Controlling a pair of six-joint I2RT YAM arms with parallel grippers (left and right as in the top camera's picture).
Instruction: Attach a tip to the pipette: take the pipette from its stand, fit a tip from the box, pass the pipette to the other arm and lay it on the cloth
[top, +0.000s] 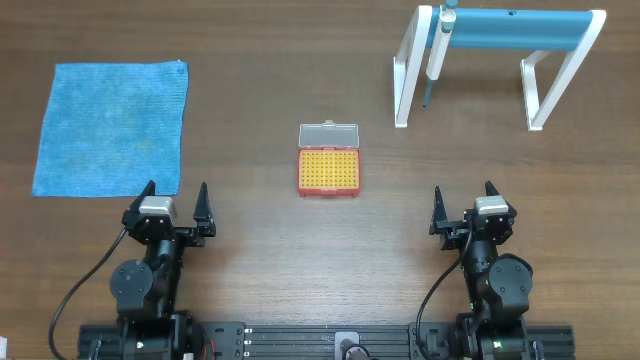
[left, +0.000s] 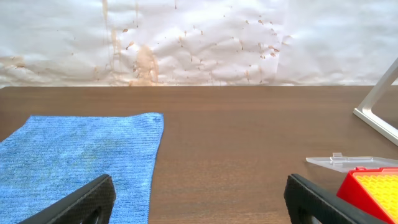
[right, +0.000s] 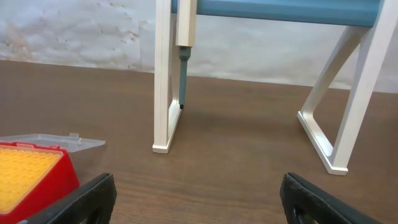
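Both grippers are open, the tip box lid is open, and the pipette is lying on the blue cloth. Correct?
No. The pipette hangs on its stand, not on the blue cloth; the top view shows it. The rest holds: the left gripper and right gripper are open, and the tip box has its lid open.

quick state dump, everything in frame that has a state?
pipette: hanging on the stand, ungripped
tip box: lid open
cloth: spread flat, nothing on it
left end effector: open, empty
right end effector: open, empty
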